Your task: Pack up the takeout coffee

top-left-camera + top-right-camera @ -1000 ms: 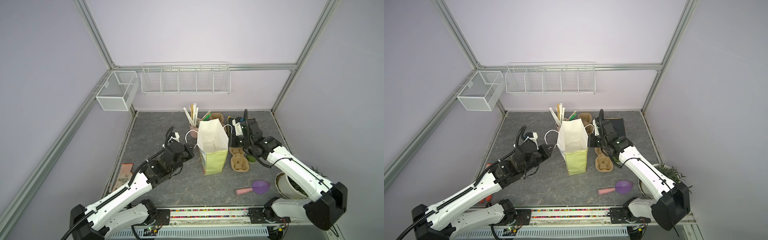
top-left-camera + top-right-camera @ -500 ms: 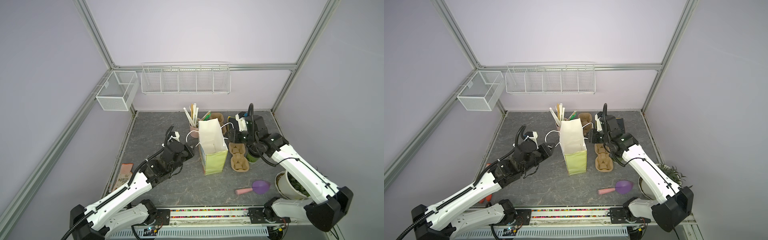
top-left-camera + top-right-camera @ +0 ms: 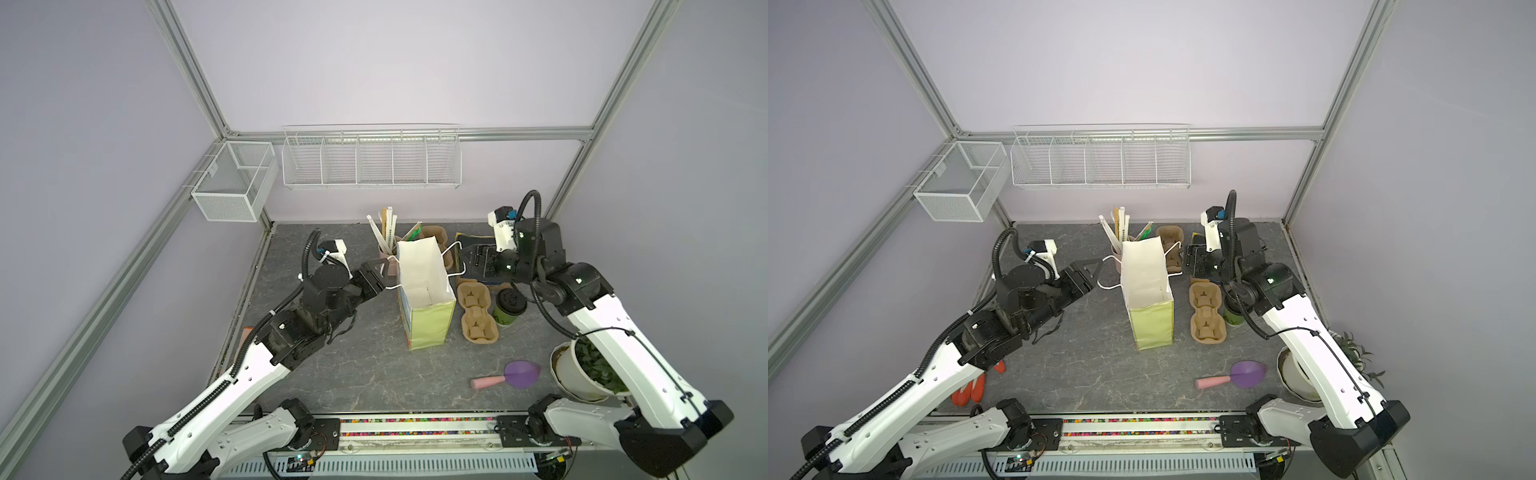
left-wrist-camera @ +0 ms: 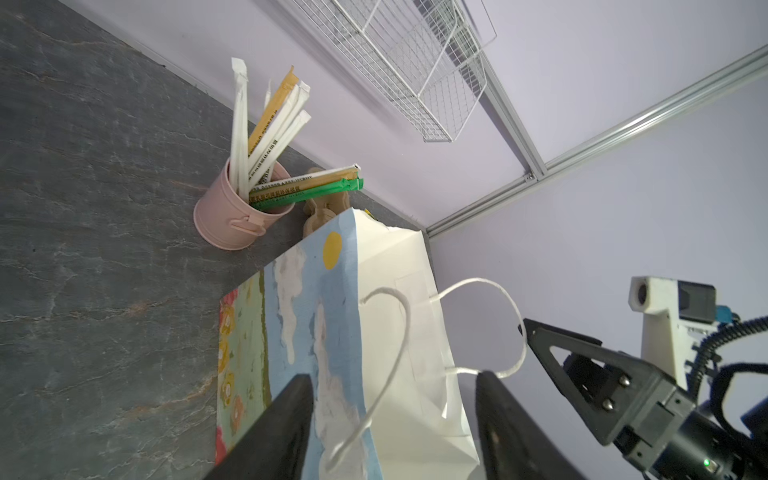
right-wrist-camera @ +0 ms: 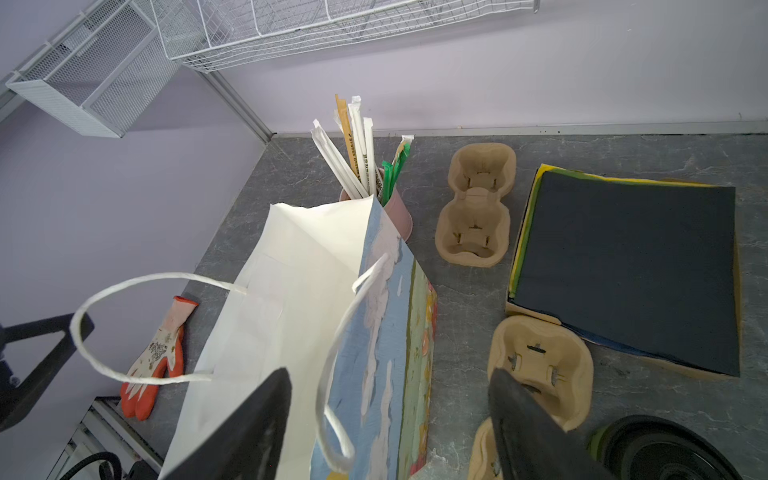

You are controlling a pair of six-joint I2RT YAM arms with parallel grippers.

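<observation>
Here the takeout coffee (image 3: 509, 308), a small green paper cup with dark print and a round black plastic lid, stands upright on the grey stone-patterned desk (image 3: 332, 374). It is just to the right of a brown moulded-pulp two-cup carrier (image 3: 477, 312), outside the bag and below the right arm's wrist. Only part of its lid shows in the right wrist view. Left of the carrier stands a tall paper bag (image 3: 424, 291), white inside, painted with sky and flowers on its broad sides and lime green on its narrow end. Its mouth is open and a white cord handle (image 3: 455, 259) sticks out on each side. The left pincer (image 4: 394, 376) is spread wide at the bag's left side; one cord loop hangs in the gap between its fingers and neither finger presses on it. The right pincer (image 5: 389, 372) is likewise spread wide at the bag's right side, with the other loop dangling between its fingers, unpinched. Behind the bag are a pink metal bucket (image 4: 226, 212) of paper-wrapped straws (image 4: 257, 137), a second pulp carrier (image 5: 473, 203) and a flat stack with a dark square top sheet (image 5: 623, 270). A purple scoop with a pink handle (image 3: 509, 376) lies near the front of the desk, well apart from the cup, and an orange and white glove (image 3: 969, 390) lies at the desk's left edge
</observation>
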